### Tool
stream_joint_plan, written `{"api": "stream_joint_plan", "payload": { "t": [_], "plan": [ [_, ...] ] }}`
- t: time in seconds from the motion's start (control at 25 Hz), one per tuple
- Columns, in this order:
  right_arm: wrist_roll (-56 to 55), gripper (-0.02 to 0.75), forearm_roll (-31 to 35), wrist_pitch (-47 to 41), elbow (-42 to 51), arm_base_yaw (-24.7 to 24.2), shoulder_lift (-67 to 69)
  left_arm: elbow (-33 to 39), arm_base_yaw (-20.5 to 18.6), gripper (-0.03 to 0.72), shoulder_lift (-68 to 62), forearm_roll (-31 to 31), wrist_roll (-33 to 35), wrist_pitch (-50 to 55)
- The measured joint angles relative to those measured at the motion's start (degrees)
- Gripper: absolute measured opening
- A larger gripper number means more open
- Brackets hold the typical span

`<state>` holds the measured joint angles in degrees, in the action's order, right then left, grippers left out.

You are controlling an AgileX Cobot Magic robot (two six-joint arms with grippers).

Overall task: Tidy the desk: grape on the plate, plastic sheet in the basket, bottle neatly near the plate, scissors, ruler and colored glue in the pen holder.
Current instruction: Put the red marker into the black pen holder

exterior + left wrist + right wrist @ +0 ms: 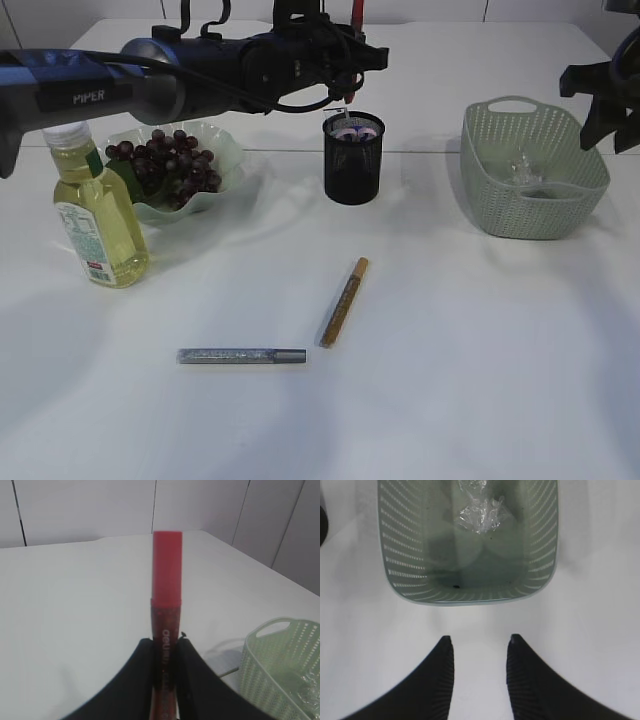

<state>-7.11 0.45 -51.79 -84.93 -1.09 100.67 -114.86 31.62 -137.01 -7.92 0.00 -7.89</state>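
Note:
My left gripper (347,78) reaches across and hangs above the black mesh pen holder (353,170). It is shut on a red glue pen (167,580), held upright with its cap up (357,10). Purple and white handles show inside the holder. A gold glue pen (344,301) and a silver glue pen (242,355) lie on the table in front. Grapes (170,160) lie on the pale green plate (228,150). The oil bottle (95,205) stands upright to the plate's left. My right gripper (479,642) is open and empty just before the basket (470,599), which holds the plastic sheet (480,512).
The green basket (530,215) stands at the right, with my right arm (610,95) above its far right side. It also shows in the left wrist view (280,670). White cloth covers the table.

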Motion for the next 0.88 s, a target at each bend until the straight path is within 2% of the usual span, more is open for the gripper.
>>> {"api": "stream_joint_plan", "payload": {
  "t": [0.88],
  "plan": [
    [0.0, 0.296, 0.0, 0.1, 0.0, 0.0, 0.0, 0.0, 0.0, 0.176, 0.0, 0.1, 0.0, 0.0]
  ]
}}
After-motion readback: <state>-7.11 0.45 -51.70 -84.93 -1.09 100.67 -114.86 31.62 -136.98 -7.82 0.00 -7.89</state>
